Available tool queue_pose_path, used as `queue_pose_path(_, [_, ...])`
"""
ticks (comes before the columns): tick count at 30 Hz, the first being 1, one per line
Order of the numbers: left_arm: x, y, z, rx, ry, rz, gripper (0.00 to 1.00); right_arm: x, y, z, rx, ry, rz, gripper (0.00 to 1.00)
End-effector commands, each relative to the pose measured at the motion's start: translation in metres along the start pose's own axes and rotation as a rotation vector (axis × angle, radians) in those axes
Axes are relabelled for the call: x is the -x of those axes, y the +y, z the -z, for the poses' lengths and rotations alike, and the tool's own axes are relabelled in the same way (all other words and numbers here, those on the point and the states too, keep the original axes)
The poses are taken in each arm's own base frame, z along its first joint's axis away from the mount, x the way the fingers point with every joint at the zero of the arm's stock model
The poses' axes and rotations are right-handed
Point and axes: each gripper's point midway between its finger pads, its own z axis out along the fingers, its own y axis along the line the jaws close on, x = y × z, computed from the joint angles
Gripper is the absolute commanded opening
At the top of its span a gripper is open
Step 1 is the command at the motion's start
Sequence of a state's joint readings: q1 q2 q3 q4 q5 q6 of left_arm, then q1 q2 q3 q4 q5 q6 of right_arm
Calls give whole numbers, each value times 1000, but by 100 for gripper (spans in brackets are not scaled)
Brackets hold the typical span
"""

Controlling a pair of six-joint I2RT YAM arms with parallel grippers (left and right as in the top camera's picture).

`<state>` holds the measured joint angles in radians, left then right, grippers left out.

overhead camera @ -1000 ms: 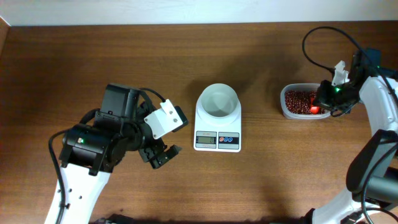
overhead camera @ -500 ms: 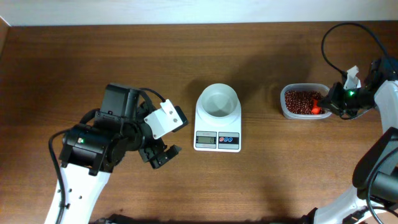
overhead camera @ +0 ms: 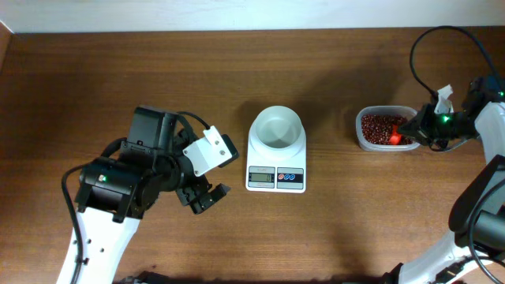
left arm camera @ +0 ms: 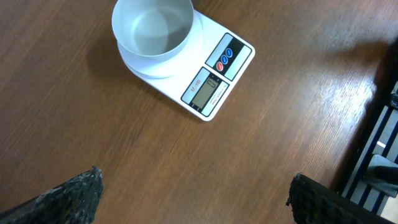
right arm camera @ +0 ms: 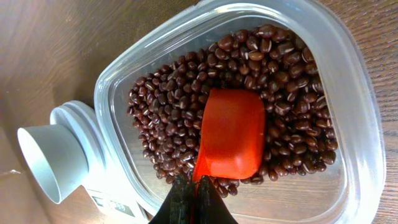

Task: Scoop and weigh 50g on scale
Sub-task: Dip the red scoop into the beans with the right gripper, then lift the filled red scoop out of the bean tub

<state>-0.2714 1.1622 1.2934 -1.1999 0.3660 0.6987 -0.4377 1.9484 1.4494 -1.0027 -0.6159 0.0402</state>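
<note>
Right arm's scoop in the bean tub, left arm idle beside the scale

The wooden table (overhead camera: 355,221) carries everything; the left gripper (overhead camera: 209,197) hangs with its jaws spread wide and nothing between them, left of the scale (overhead camera: 276,170); the scale stands mid-table, its long axis running far to near, bowl (overhead camera: 277,128) at the far end, display toward the near edge; to its right, apart, the clear tub (overhead camera: 361,140) holds the beans (overhead camera: 379,126); the right gripper (right arm camera: 193,202) is clamped on the red scoop (right arm camera: 230,140), which lies on the beans pointing toward the scale.
</note>
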Motion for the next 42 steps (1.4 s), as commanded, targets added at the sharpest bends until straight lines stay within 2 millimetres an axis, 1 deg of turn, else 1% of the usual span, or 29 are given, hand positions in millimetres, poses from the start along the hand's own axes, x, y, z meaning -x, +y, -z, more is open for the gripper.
queue_pose_path(1, [4, 3, 6, 17, -16, 1, 99, -15, -16, -15, 23, 75, -44, 4])
queue_pose_path(3, [4, 3, 6, 17, -16, 1, 99, -15, -18, -11, 45, 71, -58, 4])
queue_pose_path(6, [4, 3, 6, 17, -16, 1, 99, -12, -27, -5, 43, 54, -82, 4])
queue_pose_path(9, [4, 3, 6, 17, -16, 1, 99, -11, -36, -4, 2, 48, -84, 4])
queue_pose_path(16, [4, 3, 6, 17, -17, 1, 99, -9, -39, -2, -1, 37, -86, 4])
queue_pose_path(20, [4, 3, 6, 17, -16, 2, 99, -2, -54, 8, -2, -3, -115, 4])
queue_pose_path(22, [4, 3, 6, 17, -16, 1, 99, -1, -58, 12, 9, -14, -105, 4])
queue_pose_path(30, [4, 3, 6, 17, -16, 1, 99, 1, -50, 17, 49, -32, -77, 4])
queue_pose_path(35, [4, 3, 6, 17, -16, 1, 99, 4, -40, 31, 45, -71, -46, 4])
queue_pose_path(38, [4, 3, 6, 17, -16, 1, 99, 5, -31, 38, 42, -92, -19, 4])
queue_pose_path(42, [4, 3, 6, 17, -17, 1, 98, 4, -25, 34, -5, -85, 23, 4])
